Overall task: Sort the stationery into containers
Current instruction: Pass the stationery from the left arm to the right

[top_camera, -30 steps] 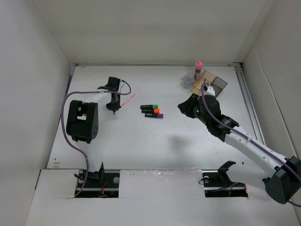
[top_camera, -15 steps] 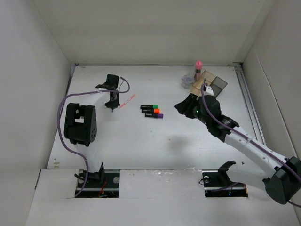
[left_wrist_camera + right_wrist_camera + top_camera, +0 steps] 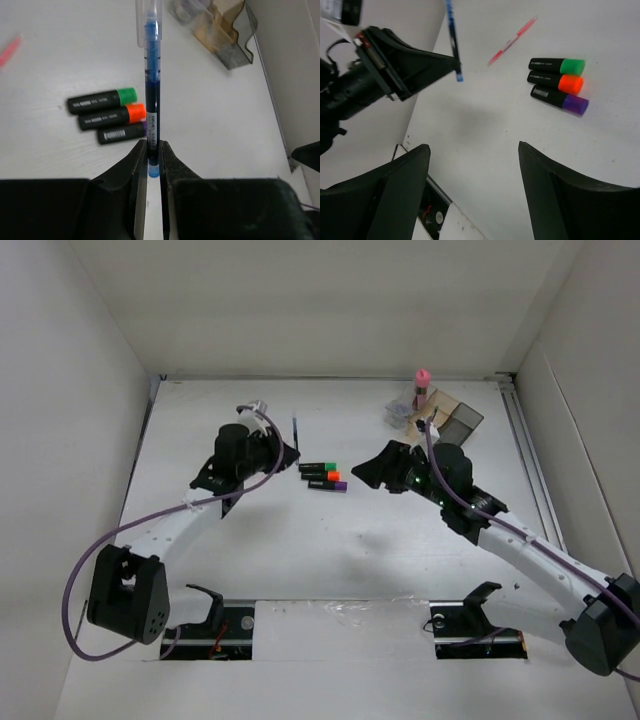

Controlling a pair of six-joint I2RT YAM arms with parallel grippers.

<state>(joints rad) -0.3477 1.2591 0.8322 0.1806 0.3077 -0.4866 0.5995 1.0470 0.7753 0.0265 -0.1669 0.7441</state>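
3 markers [image 3: 323, 476] side by side, tray [image 3: 447, 418] behind to their right, pen [image 3: 512, 41] lying left

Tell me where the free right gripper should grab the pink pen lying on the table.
Take the pink pen mid-barrel from straight above, fingers straddling its thin shaft. It lies flat and alone, nothing against either long side, so the open right gripper should fit there.

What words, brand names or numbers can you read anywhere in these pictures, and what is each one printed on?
blue pen, white band just above the left hand: looks like "deli", the rest is too small to read.
green-ended marker, orange-ended marker, purple-ended marker: pale print on the black barrels, too blurred to read.
Nothing else shows readable text.
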